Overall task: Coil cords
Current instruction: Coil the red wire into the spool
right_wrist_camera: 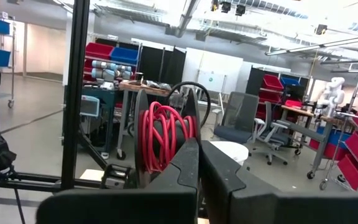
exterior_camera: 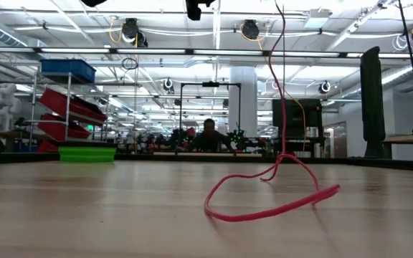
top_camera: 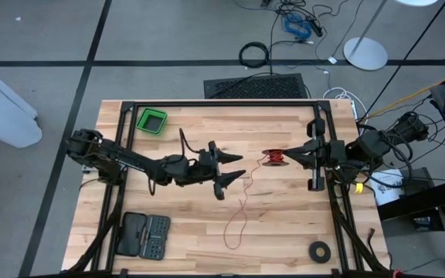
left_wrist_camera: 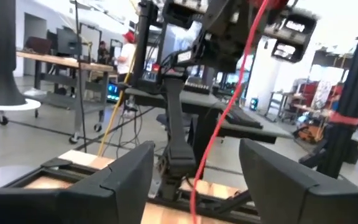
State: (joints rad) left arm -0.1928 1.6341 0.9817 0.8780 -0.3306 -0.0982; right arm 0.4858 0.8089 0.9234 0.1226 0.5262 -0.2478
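From above: my left arm reaches across the tabletop [top_camera: 191, 224] from its left edge toward the middle, forearm high and nearly level. Left claw [top_camera: 232, 170] is spread wide, nothing between the fingers, pointing at the right arm. Right arm comes in from the right edge; right claw [top_camera: 286, 158] is pinched closed, with the coiled part of the cord [top_camera: 273, 158] at its tip. A loose red tail runs from the coil down past my left claw and loops on the wood toward the front edge. Green bin [top_camera: 152, 121] sits at the back left, a dark tool case [top_camera: 143, 235] front left, black tape ring [top_camera: 320, 251] front right, a thick black cable hoop [top_camera: 254, 55] on the floor behind.

Low view: neither claw is clearly in frame. Red tail hangs from above and lies in a loop on the wood. Green bin far left. A person sits in the room behind.

Left wrist: both fingers [left_wrist_camera: 123, 180] spread wide, red strand hanging in the gap, touching neither. Right arm is ahead, raised.

Right wrist: fingers [right_wrist_camera: 185, 180] pressed together, red coil with a dark core just beyond the tips. Contact point itself is hidden from me.
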